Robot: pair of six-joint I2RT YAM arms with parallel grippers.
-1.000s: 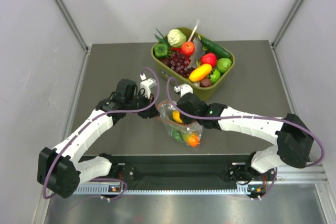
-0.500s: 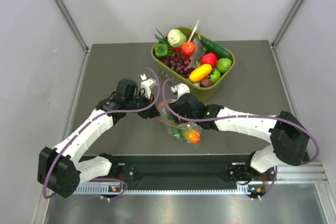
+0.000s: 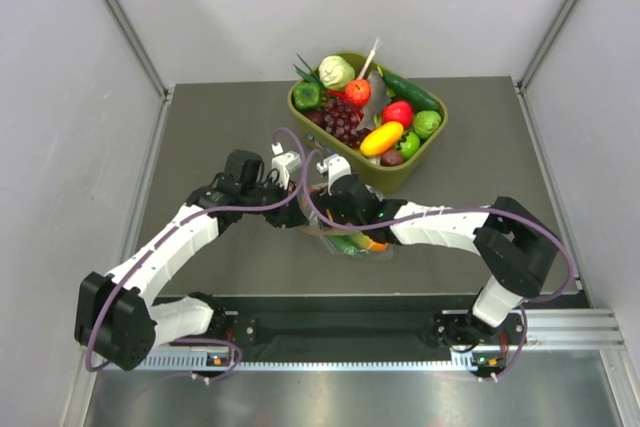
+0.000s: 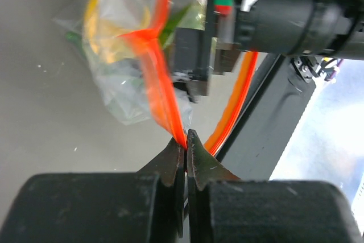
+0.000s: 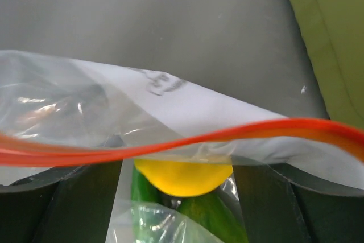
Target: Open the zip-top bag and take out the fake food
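Observation:
The zip-top bag [image 3: 355, 247] lies on the grey table between both arms, just in front of the tub. My left gripper [image 4: 186, 138] is shut on the end of its orange-red zip strip [image 4: 156, 78] and holds that edge up. My right gripper [image 5: 177, 209] is open at the bag's mouth, its dark fingers [image 5: 57, 203] either side of the fake food: a yellow lemon [image 5: 183, 178] sits between them with a green piece [image 5: 219, 217] under it. The strip [image 5: 170, 145] and the white label [image 5: 182, 103] cross just above the lemon. From above, orange and green fake food [image 3: 370, 244] shows through the plastic.
An olive-green tub [image 3: 405, 175] stands behind the bag at the table's back, full of purple grapes [image 3: 342, 119], a pale cabbage [image 3: 337, 72] and other toy produce. Its wall [image 5: 333, 44] is close on my right gripper's right. Grey walls enclose the table.
My right gripper has opened and moved left and slightly back, into the bag's mouth. The bag has shifted slightly towards the tub. My left gripper keeps its hold on the strip.

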